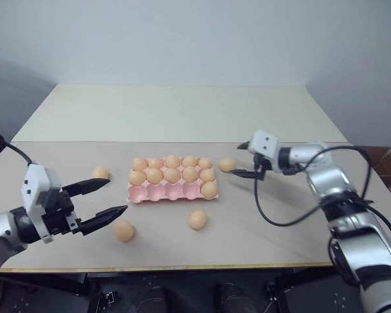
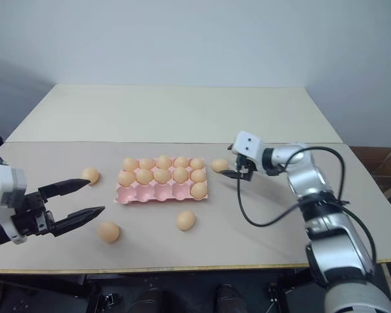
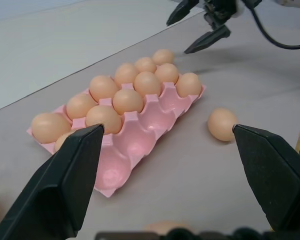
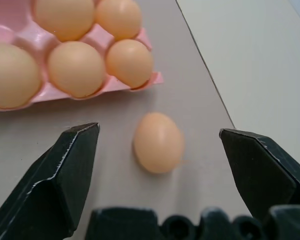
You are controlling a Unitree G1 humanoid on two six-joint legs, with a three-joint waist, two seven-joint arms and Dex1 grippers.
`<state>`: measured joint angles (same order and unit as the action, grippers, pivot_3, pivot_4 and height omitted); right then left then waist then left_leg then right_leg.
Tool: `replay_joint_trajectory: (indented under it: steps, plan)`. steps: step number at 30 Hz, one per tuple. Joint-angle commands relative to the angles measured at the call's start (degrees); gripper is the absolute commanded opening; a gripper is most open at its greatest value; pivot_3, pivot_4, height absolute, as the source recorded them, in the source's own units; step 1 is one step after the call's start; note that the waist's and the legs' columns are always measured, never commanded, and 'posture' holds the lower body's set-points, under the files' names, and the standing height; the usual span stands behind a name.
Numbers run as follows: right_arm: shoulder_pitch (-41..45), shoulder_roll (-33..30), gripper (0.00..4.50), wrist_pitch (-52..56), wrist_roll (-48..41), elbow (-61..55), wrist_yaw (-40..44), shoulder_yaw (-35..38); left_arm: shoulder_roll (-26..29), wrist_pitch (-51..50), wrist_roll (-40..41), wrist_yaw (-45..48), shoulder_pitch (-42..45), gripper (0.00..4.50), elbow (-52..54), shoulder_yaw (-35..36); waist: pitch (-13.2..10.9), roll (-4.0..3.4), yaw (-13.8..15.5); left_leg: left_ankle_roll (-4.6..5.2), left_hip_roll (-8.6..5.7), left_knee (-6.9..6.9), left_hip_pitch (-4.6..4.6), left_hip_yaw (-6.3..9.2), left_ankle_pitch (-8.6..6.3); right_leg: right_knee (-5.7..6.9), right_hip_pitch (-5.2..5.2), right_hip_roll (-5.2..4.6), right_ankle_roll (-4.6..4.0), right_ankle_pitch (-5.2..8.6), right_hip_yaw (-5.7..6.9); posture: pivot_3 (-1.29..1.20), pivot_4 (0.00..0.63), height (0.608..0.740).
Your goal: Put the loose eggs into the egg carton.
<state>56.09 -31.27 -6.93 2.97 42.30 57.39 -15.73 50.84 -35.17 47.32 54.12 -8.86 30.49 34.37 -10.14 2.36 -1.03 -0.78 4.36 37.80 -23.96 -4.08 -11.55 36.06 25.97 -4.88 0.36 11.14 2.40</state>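
Your right gripper [image 1: 249, 160] reaches in from the right of the pale pink moulded egg carton [image 1: 158, 193], its arm stretched forward and the wrist angled slightly downward. Its two black tapered fingers [image 4: 65, 175] are spread wide and hold nothing. They sit just beside the loose pale orange-tan egg [image 1: 227, 165] off the carton's far right corner, and in the right wrist view that egg [image 4: 158, 142] lies on the table between the fingers, touching neither.

Your left gripper [image 1: 104, 199] hangs to the left of the carton, nearer you than its front edge, with the forearm drawn in low and the fingers pointing toward the carton, roughly level. Its fingers [image 3: 65, 180] are also fully apart and empty.

The carton is a flat, lidless tray with smooth, slightly glossy round cups in three rows of five. The two far rows are filled with eggs, and the near row holds one egg [image 1: 209, 190] in its right-end cup, leaving four cups bare.

Three more loose eggs lie around it: one [image 1: 101, 173] left of the carton beside the left gripper's upper finger, one [image 1: 123, 230] in front of its left end, near the lower finger, and one [image 1: 197, 219] in front of its right end. All are smooth, matte ovals. The table [image 1: 182, 111] is a plain beige surface of two panels with a seam behind the carton.
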Motion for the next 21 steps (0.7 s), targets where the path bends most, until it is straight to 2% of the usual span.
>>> replay_joint_trajectory:
  steps: [1,4,9,12,18,21]
  plan:
    - [4.99,2.11,4.50,-6.57,3.58,10.33,-2.00,-0.72,0.38,1.17,-0.22,0.47,0.29,4.48,0.40,0.49,0.00,0.00,0.02,0.00,0.00,-0.02,-0.10,0.00,0.00,0.00,0.09,0.00,0.02,-0.03,0.00,0.00,0.150,0.740]
    - [8.36,4.85,4.50,-9.30,6.98,18.72,-5.38,-1.94,0.13,1.11,-0.08,0.65,-0.79,4.48,1.18,1.38,0.00,-0.01,0.02,0.00,0.00,-0.02,-0.26,0.00,0.00,-0.03,0.21,0.00,-0.35,-0.28,0.01,0.00,0.150,0.740]
    - [11.44,7.71,4.50,-10.84,10.66,26.40,-9.38,-2.39,0.07,0.81,0.20,0.21,-1.75,4.48,2.06,2.20,-0.01,-0.02,-0.03,0.00,0.01,-0.01,-0.24,0.00,0.00,-0.01,0.21,0.00,-0.34,-0.28,0.02,0.00,0.150,0.740]
    - [12.10,8.30,3.88,-11.09,11.06,28.07,-8.57,-1.96,-0.10,0.80,0.16,-0.46,-1.95,4.50,2.51,2.54,-0.01,-0.03,-0.16,-0.02,0.02,-0.01,-0.20,0.00,0.02,0.05,0.21,0.02,-0.31,-0.26,0.01,0.00,0.150,0.740]
    - [11.86,8.40,1.92,-11.61,11.13,28.54,-8.45,-1.04,0.04,0.40,0.41,-1.46,-2.40,4.50,3.39,2.81,-0.01,-0.03,-0.20,-0.03,0.11,-0.01,-0.19,0.00,0.03,0.05,0.20,0.13,-0.31,-0.26,0.00,0.00,0.150,0.740]
    - [12.29,7.59,1.65,-11.80,10.72,27.58,-9.31,-0.01,0.42,0.13,0.58,-1.73,-1.96,4.50,3.35,2.58,-0.01,-0.03,-0.20,-0.04,0.18,-0.01,-0.19,0.00,0.02,0.04,0.21,0.20,-0.33,-0.27,-0.01,0.00,0.150,0.740]
